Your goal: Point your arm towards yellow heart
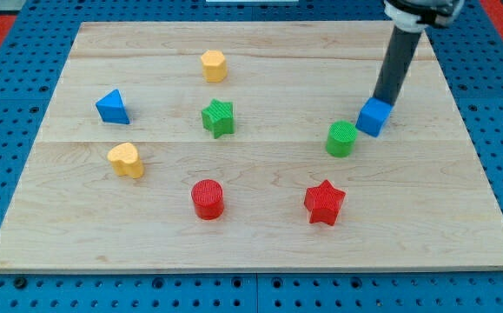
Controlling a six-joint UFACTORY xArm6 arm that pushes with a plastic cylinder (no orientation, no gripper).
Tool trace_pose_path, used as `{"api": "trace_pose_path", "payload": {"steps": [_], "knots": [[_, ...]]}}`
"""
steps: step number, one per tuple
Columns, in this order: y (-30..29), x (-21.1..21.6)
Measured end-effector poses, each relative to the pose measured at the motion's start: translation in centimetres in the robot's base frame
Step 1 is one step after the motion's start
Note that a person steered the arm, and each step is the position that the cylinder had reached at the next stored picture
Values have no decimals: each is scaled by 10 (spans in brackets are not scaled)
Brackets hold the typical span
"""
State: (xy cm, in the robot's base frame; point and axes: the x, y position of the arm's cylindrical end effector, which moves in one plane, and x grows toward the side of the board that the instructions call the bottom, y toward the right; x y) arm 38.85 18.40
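The yellow heart (126,160) lies at the view's left on the wooden board (260,243). My tip (379,102) is at the view's right, touching the top edge of the blue cube (373,117). The rod rises from there toward the view's top right. The yellow heart is far to the left of my tip, across the board.
A green cylinder (341,138) sits just left of the blue cube. A red star (324,202) and a red cylinder (207,198) lie toward the view's bottom. A green star (218,117), a yellow hexagon (214,65) and a blue triangle (112,106) lie in the left half.
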Motion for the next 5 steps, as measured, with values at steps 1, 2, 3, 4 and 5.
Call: {"api": "trace_pose_path", "payload": {"steps": [1, 2, 3, 4, 5], "knots": [[1, 5], [35, 5], [60, 23], [67, 37], [67, 45]]}}
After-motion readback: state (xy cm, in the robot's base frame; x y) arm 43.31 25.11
